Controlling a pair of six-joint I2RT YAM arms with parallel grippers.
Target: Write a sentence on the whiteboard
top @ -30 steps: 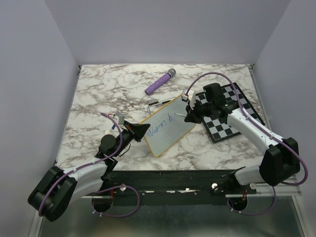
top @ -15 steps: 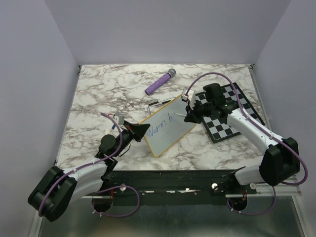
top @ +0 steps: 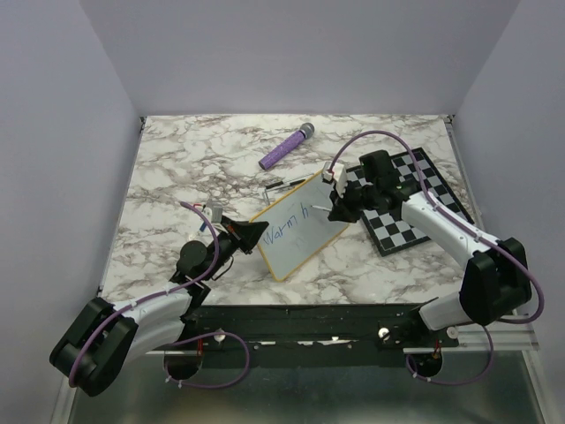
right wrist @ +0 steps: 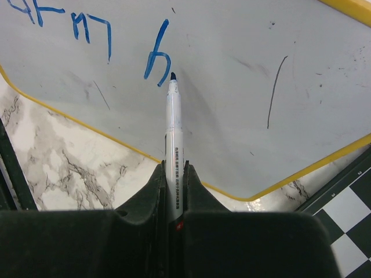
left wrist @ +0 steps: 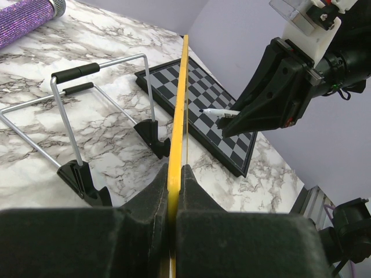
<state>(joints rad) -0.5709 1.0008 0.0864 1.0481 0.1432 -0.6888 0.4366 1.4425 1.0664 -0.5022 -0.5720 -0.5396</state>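
The left hand clamped the whiteboard edge, the right hand a marker. The right wrist view cropped the start of the sentence.

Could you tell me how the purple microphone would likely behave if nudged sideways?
The purple microphone lies flat and looks cylindrical, so it would probably roll. Its glittery body may be fairly grippy, not slippery.
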